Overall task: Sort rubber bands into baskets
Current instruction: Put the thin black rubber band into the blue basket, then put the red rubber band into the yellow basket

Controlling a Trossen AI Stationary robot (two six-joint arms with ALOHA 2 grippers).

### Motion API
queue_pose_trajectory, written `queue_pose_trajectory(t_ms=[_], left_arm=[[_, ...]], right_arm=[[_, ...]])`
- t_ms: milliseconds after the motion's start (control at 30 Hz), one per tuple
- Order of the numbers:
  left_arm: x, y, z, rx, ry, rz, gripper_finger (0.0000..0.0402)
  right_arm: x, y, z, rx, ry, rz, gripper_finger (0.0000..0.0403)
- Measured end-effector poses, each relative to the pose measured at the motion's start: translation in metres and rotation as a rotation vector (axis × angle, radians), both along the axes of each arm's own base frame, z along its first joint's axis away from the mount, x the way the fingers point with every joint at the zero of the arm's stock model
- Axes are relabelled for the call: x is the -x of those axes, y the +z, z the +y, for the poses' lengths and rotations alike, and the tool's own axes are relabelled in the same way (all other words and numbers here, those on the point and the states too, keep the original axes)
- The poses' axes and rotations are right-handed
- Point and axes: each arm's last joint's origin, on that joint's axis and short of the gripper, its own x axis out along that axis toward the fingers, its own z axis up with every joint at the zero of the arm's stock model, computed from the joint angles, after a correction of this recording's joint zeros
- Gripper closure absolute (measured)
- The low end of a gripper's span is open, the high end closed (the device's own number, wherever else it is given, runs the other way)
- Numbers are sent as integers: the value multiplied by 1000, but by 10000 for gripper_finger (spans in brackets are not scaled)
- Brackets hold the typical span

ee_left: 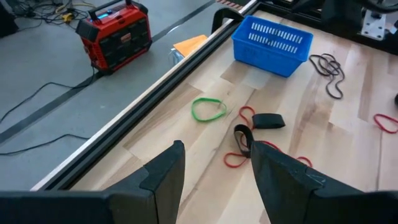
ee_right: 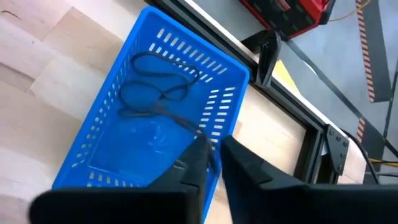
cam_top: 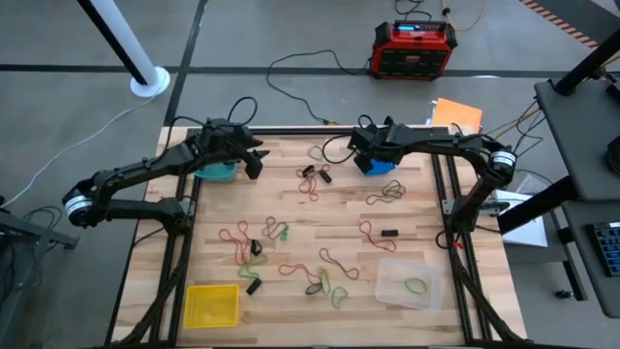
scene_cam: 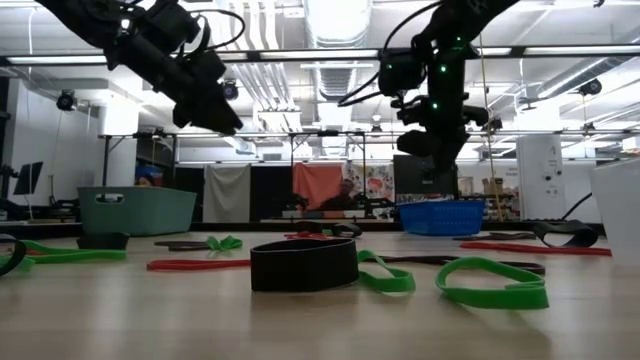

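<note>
Above blue plastic basket (ee_right: 149, 118) at table's far edge, right gripper (ee_right: 214, 149) barely parted, dark thin rubber band (ee_right: 155, 81) dropping; may snag fingertip. Left gripper (ee_left: 214, 171) open, empty.

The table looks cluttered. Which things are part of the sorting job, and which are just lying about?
Part of the job:
rubber bands
teal basket
blue basket
yellow basket
clear basket

Just lying about:
red-and-black box
orange paper sheet
floor cables
</note>
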Motion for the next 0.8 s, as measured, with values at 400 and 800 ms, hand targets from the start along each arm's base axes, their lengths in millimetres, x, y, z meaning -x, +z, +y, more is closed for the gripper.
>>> queue_pose_trajectory(t_ms=[400, 800], left_arm=[[-7, 0, -11, 45, -27, -26, 233], [-24, -8, -22, 113, -63, -34, 233]], right_arm=[[-2, 3, 0, 11, 13, -15, 233], [-3, 8, 6, 29, 51, -24, 215]])
